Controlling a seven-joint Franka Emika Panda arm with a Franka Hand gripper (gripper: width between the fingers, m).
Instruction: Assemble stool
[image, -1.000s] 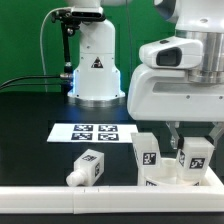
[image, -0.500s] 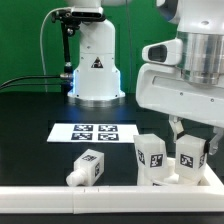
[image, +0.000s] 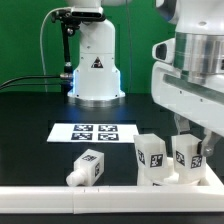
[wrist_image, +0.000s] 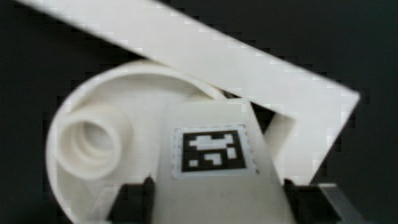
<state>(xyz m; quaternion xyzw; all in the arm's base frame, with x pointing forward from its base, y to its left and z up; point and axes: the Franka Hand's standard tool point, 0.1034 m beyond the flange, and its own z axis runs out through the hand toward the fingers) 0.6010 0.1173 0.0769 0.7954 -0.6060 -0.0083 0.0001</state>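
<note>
finding: the claw (wrist_image: 222, 203) stands over the stool parts at the exterior view's right, low over the counter (image: 30, 140). its two fingers (wrist_image: 134, 203) straddle an upright leg (wrist_image: 214, 150), one on each flank. the pads bear on the plastic and hold the leg.

location: the round seat (wrist_image: 89, 105) lies flat under that leg, hard against the white rail (image: 60, 196) along the counter's front edge. an open socket (wrist_image: 89, 135) in the seat shows just beside the straddled leg. a second leg (image: 150, 155) stands upright near it. a third leg (image: 88, 166) lies on its side, well apart, towards the exterior view's left and near the marker board (image: 95, 131).

handling, as judgement: the parts look like rigid moulded plastic, light and smooth. you should expect no give under the pads, and some risk of slip on the glossy faces. the legs are short and chunky, so take them across two opposite flat flanks, low enough to keep them square. the seat is too broad for the fingers across its face; you would do better to steady it against the rail.

risk: a leg held off square could bind in its socket.
</note>
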